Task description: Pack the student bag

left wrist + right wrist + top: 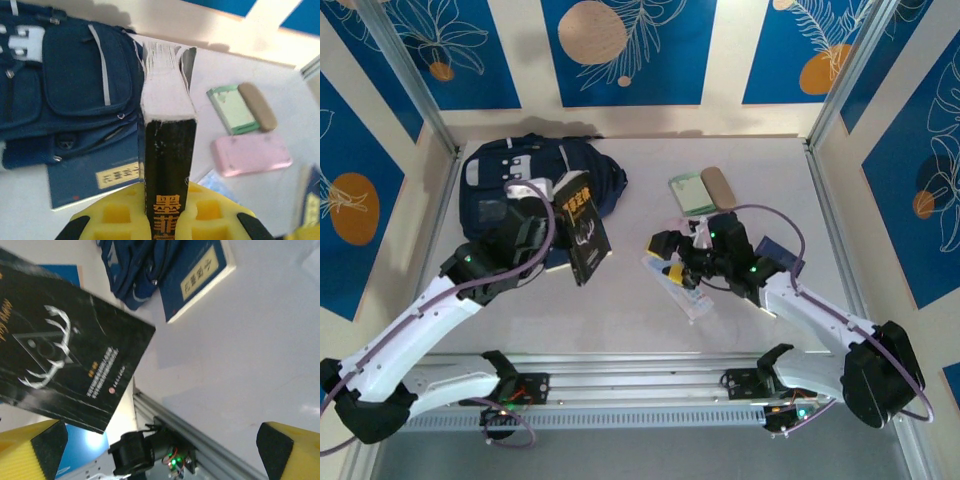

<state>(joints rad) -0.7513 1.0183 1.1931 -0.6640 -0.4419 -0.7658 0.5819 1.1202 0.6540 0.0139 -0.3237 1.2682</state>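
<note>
Student bag (520,180) at far left of worktop (640,335), partly over a blue book (95,170). Just beside it, black book (582,225) clamped in left hand (167,220); right hand (692,262) wide, empty. Next: book over to the right hand.

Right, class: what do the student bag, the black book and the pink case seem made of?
The student bag looks like woven fabric, matte navy: stitched seams, soft folds. The black book is paper with a slightly glossy card cover: pale page edges fan out above the spine. The pink case is probably plastic, smooth with a soft sheen; too blurred to be sure.
</note>
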